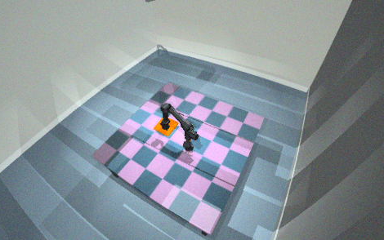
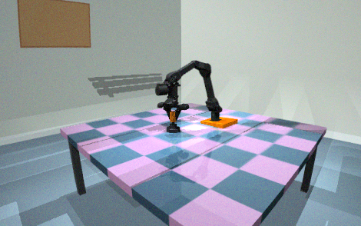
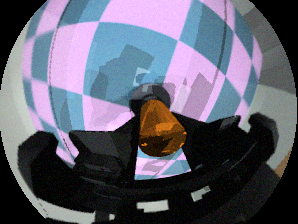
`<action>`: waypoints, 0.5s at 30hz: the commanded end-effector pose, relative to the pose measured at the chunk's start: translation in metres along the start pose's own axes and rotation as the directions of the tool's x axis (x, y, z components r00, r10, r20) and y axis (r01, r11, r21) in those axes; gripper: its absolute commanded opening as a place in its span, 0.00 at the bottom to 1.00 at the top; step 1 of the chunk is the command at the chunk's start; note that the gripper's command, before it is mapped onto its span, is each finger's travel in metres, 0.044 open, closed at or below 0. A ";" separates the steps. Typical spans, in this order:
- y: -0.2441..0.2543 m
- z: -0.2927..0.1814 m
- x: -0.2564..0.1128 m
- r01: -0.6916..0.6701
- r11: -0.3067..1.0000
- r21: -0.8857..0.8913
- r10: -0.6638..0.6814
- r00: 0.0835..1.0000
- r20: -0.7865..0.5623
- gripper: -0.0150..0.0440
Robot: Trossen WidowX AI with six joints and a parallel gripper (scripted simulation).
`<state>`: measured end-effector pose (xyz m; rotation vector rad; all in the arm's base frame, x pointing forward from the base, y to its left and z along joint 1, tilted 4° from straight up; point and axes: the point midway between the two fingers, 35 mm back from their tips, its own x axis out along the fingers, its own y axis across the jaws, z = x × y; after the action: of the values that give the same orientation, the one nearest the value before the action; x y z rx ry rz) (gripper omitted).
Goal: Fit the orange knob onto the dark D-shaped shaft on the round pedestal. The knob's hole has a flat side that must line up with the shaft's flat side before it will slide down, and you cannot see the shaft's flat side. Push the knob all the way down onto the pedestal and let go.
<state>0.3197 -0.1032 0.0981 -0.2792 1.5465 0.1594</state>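
The orange knob (image 2: 173,117) (image 3: 161,131) is upright between the fingers of my gripper (image 2: 173,114) (image 3: 154,115), which is shut on it. The dark round pedestal (image 1: 188,147) (image 2: 173,129) (image 3: 149,93) stands on the table directly below the knob. In the exterior view the knob's lower end is just above the pedestal's body, with a short dark part between them. The shaft cannot be told apart clearly, and its flat side and the knob's hole are hidden. I cannot tell whether the knob is around the shaft's tip. In the top view the gripper largely hides the knob.
The arm's base stands on an orange plate (image 1: 158,127) (image 2: 229,123) behind the pedestal, on the pink and blue checkered table (image 1: 207,220) (image 2: 218,207). Shadows of the arm fall across the squares. A brown board (image 2: 54,24) hangs on the wall.
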 end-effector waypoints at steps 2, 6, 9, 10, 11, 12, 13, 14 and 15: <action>0.000 0.000 0.000 0.003 1.000 -0.006 -0.003 1.000 0.001 0.25; 0.000 0.000 0.001 0.003 1.000 -0.006 -0.003 1.000 0.000 0.25; 0.000 0.000 0.001 0.003 1.000 -0.006 -0.003 1.000 0.000 0.25; 0.000 0.000 0.001 0.003 1.000 -0.006 -0.003 1.000 0.000 0.25; 0.000 0.000 0.001 0.003 1.000 -0.006 -0.003 1.000 0.000 0.25; 0.000 0.000 0.001 0.003 1.000 -0.006 -0.003 1.000 0.000 0.25; 0.000 0.000 0.000 0.003 1.000 -0.006 -0.003 1.000 0.000 0.25; 0.000 0.000 -0.001 0.003 1.000 -0.006 -0.003 1.000 0.001 0.25; 0.000 0.000 -0.002 0.003 1.000 -0.006 -0.003 1.000 0.001 0.25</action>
<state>0.3198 -0.1031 0.0980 -0.2805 1.5459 0.1603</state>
